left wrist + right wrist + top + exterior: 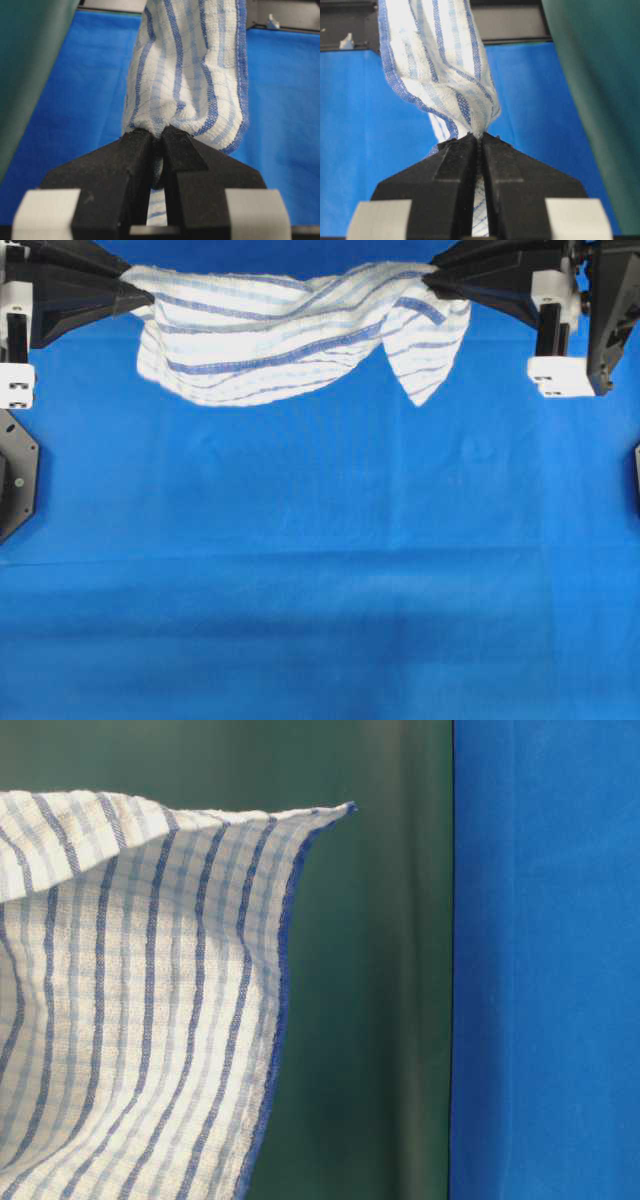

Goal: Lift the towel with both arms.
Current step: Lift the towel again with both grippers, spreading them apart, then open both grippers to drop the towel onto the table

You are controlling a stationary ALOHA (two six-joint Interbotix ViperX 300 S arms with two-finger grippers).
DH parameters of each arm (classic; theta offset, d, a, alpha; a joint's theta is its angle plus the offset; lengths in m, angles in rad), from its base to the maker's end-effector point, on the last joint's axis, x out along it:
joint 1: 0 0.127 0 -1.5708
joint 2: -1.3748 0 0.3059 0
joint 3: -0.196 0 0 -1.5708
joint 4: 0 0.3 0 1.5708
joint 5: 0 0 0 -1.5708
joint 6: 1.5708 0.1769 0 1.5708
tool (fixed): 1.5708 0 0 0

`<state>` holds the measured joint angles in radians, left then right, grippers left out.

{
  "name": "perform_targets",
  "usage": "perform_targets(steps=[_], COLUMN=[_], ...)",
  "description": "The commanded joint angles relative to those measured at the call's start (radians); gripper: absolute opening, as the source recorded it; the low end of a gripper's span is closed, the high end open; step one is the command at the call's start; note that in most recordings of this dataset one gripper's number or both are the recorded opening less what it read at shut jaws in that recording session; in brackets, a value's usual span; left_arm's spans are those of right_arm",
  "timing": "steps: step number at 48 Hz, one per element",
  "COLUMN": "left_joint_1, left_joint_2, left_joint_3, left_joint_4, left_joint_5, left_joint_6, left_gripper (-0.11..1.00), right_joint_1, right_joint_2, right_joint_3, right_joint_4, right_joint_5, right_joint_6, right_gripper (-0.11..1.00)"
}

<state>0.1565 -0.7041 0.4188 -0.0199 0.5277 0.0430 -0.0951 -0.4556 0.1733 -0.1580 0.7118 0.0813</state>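
With its ends pinched in my two black wedge-fingered grippers, the thin white towel with narrow blue-grey stripes (285,335) hangs slung across the top of the overhead frame, above the plain blue cloth (320,580) covering the table. My left gripper (156,140) and right gripper (479,139) are each clamped tight on bunched fabric. I judge the lift essentially done, with little left but holding it aloft.

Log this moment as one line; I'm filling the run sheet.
left gripper: shut on towel | right gripper: shut on towel | towel: hanging between both above blue cloth
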Motion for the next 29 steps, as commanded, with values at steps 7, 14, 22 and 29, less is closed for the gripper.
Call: perform_targets(steps=[7,14,22,29], left_joint_1=[0.002,0.002,-0.006,-0.025], left_joint_2=[-0.011,-0.018,-0.02,-0.017], left_joint_3=[-0.023,-0.015,0.011,0.034], left_joint_4=[-0.002,0.0,-0.002,-0.002], left_joint_5=[-0.018,-0.025,-0.025,-0.025], left_joint_6=[0.006,0.006,0.005,0.002], left_gripper=[0.16,0.61,0.91,0.9], right_joint_1=[0.0,0.0,0.0,0.0], right_joint_2=[-0.026,-0.028,-0.028,-0.028], right_joint_3=[-0.018,-0.015,-0.008,0.008], right_joint_4=[-0.003,-0.003,-0.003,-0.003], right_joint_5=[-0.003,-0.003,-0.003,0.006], right_joint_6=[0.005,0.009,0.008,0.011], right_gripper=[0.05,0.39,0.66,0.63])
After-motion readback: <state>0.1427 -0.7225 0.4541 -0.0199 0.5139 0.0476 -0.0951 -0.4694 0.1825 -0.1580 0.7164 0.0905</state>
